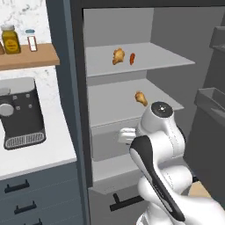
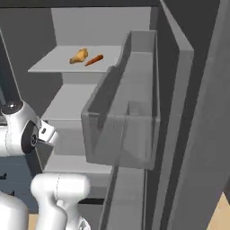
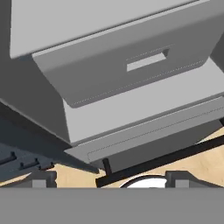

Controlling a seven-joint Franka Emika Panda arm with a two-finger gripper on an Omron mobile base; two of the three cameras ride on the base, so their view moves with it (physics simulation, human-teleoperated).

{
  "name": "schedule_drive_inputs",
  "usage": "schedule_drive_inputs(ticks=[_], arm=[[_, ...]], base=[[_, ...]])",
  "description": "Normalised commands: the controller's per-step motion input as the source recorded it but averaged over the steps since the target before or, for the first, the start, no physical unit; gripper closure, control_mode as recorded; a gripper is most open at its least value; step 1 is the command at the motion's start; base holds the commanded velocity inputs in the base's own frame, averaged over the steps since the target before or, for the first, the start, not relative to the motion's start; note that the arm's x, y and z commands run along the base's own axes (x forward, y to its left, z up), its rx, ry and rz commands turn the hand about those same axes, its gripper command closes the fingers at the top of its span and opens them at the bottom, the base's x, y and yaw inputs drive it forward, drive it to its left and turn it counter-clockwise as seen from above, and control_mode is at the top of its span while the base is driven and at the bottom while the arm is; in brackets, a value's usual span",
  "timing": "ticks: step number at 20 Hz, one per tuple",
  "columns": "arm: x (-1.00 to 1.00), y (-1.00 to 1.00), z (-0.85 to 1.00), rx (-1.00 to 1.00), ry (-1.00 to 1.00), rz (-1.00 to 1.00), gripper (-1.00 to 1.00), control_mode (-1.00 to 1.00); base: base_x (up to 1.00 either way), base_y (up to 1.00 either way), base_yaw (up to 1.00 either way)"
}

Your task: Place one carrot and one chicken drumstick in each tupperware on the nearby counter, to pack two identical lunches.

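- The gripper (image 3: 105, 179) is standing with its jaws spread wide and holding nothing; its two dark tips are rising at the bottom of the hand view, aimed at the fridge's grey drawer (image 3: 131, 65) and the lower shelf ledge just ahead of it.
- Above and beyond the gripper, on the top shelf (image 1: 154, 59), one chicken drumstick (image 1: 117, 56) and one carrot (image 1: 132, 58) are lying just beside each other, apart but close, so they are reading as one lunch's pair.
- A second drumstick (image 1: 141, 98) is sitting on the middle shelf (image 1: 114, 105), nearer the hand, just above the arm's elbow.
- The fridge door is hanging open to the gripper's right, its door bin (image 2: 121, 126) jutting out, leaving the shelves reachable.
- The counter (image 1: 39, 154) is lying off to the gripper's left, carrying a coffee machine (image 1: 19, 112); I cannot see any tupperware on this stretch.
- Judging from this, no food is yet being carried, and the hand is sitting too low, so it is needing to rise toward a shelf.
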Motion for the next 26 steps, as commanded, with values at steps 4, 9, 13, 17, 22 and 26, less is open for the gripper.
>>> schedule_drive_inputs(ticks=[4, 9, 13, 17, 22, 26], arm=[[0.16, -0.15, 0.07, 0.05, 0.03, 0.01, -1.00, -1.00], [0.40, -0.73, 0.94, 0.03, 0.04, 0.00, -1.00, -1.00], [0.65, -0.79, 0.89, 0.00, -0.13, 0.00, -1.00, -1.00], [0.97, -0.29, 0.30, -0.03, -0.26, 0.04, -1.00, -1.00], [0.82, 0.14, -0.32, -0.30, -0.04, 0.18, -1.00, -1.00], [0.33, 0.07, -0.40, -0.25, 0.10, 0.05, -1.00, -1.00]], base=[[0.52, -0.54, 0.03], [0.00, 0.00, 0.00], [0.00, 0.00, 0.00], [0.00, 0.00, 0.00], [0.00, 0.00, 0.00], [0.00, 0.00, 0.00]])
